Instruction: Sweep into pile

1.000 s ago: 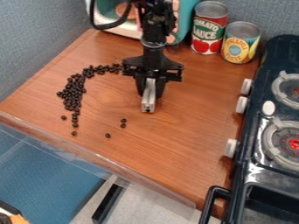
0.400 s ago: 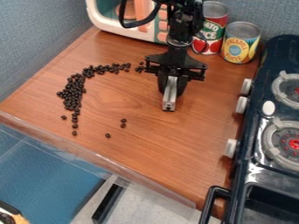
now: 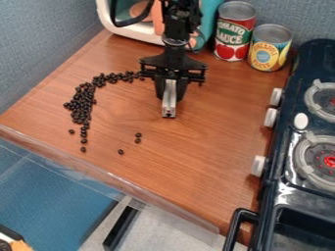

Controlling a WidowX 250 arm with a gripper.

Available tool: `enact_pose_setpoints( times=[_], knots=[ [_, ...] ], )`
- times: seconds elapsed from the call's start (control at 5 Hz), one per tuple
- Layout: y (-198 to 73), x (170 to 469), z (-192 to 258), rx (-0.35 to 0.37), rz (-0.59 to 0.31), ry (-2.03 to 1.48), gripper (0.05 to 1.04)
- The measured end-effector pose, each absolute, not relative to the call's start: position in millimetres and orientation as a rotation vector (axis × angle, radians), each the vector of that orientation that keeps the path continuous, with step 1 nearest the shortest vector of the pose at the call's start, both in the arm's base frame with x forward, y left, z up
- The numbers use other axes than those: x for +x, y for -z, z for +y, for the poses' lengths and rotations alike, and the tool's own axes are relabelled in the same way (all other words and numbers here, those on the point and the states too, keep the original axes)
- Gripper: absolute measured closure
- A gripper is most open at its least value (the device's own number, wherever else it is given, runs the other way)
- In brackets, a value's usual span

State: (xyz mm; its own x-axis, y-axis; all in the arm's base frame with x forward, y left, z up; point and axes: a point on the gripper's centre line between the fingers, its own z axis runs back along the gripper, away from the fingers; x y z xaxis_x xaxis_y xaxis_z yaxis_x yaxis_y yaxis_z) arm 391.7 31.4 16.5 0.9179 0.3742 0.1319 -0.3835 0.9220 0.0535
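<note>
The black gripper (image 3: 169, 95) hangs over the upper middle of the wooden surface, pointing down. It is shut on a silver bar (image 3: 169, 99), whose end sticks out below it. To its left, small dark beans (image 3: 82, 103) form a curved band, dense at the left and thinner along the top, where it runs up to the gripper's left side. Separate beans (image 3: 138, 138) lie below and left of the gripper, with another (image 3: 121, 152) closer to the front edge.
Behind the arm stands a toy microwave (image 3: 212, 22), beside a tomato sauce can (image 3: 234, 32) and a pineapple can (image 3: 269, 48). A dark toy stove (image 3: 298, 147) with knobs borders the right side. A clear strip (image 3: 118, 181) runs along the front edge.
The gripper first moved right, then came back left with the silver bar, ending about as high as it was a second ago. The beans in view look unmoved.
</note>
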Motion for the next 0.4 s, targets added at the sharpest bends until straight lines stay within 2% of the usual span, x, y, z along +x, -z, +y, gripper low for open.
enact_pose_setpoints(
  times=[0.4],
  knots=[
    [-13, 385, 62, 0.034, -0.114, -0.469, 0.699]
  ],
)
